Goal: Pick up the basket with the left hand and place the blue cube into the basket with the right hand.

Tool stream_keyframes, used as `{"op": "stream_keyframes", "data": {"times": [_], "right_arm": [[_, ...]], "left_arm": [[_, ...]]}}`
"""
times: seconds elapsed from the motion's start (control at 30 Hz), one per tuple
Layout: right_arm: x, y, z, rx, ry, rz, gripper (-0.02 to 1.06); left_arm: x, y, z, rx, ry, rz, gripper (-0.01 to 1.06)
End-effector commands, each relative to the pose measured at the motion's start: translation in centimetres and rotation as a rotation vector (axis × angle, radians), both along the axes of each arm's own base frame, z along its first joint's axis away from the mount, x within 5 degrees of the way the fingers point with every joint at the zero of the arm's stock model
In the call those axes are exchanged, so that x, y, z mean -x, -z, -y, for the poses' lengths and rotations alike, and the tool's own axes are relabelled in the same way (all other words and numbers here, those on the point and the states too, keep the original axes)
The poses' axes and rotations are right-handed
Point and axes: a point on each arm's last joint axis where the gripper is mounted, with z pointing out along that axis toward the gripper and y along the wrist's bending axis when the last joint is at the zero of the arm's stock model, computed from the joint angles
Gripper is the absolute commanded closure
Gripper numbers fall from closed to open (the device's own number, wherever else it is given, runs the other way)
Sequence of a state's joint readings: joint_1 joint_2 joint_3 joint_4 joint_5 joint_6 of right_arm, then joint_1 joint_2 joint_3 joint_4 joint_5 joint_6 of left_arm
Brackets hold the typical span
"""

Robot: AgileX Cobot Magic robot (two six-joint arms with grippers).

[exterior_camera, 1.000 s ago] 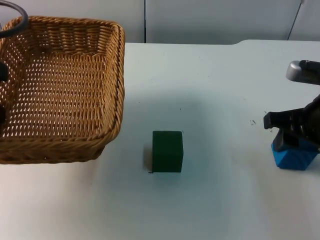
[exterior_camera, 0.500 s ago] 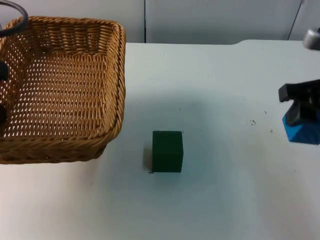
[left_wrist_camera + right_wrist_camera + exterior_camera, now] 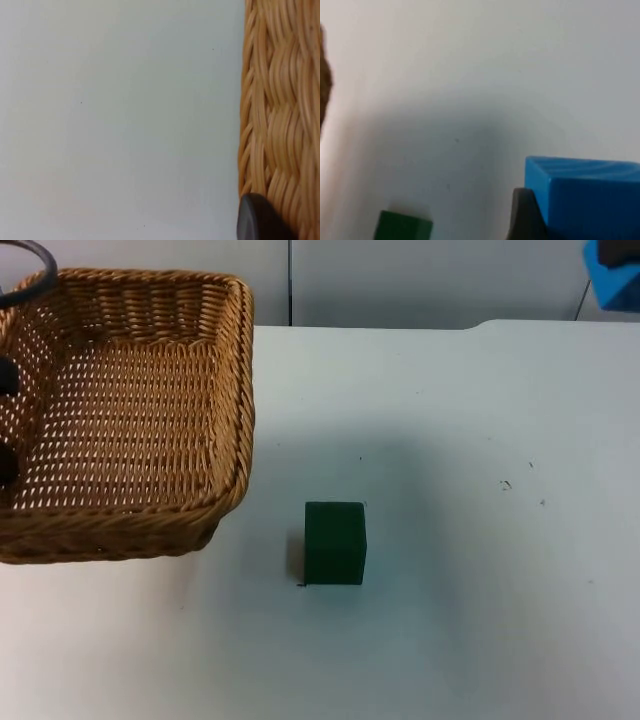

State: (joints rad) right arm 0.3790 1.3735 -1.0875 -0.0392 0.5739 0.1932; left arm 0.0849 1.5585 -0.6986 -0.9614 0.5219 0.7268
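Since the earlier frames we see the right gripper [image 3: 540, 220] has risen, clamping the bright blue cube [image 3: 612, 272] far right; left gripper [image 3: 260, 220] grasps the basket [image 3: 150, 530] rim.

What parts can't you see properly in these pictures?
- Blue cube: top view, cut off by the picture's edge; right wrist view, only part shows, held at the right tool.
- Wicker basket: top view, one side runs off the edge.
- Green cube: right wrist view, cut by the edge.
- Left tool: left wrist view, one fingertip shows against the basket's weave.
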Motion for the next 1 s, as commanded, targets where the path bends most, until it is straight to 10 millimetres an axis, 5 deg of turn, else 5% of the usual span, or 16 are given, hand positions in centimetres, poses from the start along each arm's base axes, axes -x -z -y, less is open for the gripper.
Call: {"op": "stream_keyframes", "data": {"times": [0.0, 0.13, 0.37, 0.73, 0.97], "right_arm": [[0.3, -1.3, -1.3, 0.004, -0.056, 0.037, 1.05], [1.1, -3.5, -4.9, -0.048, -0.173, 0.138, 1.05], [1.0, -4.0, -9.8, -0.062, -0.301, 0.156, 1.05], [-1.9, 0.0, -20.6, 0.042, -0.507, 0.076, 1.05], [-3.9, 3.6, -23.9, 0.082, -0.531, 0.027, 1.05]], "left_arm": [[0.1, -0.4, 0.1, 0.024, -0.01, 0.012, 1.05], [0.1, -0.4, 0.1, 0.026, -0.008, 0.01, 1.05], [0.1, -0.4, 0.2, 0.027, -0.007, 0.01, 1.05], [0.1, -0.3, 0.2, 0.033, -0.002, 0.0, 1.05], [0.1, -0.3, 0.2, 0.032, 0.002, 0.001, 1.05]]}}
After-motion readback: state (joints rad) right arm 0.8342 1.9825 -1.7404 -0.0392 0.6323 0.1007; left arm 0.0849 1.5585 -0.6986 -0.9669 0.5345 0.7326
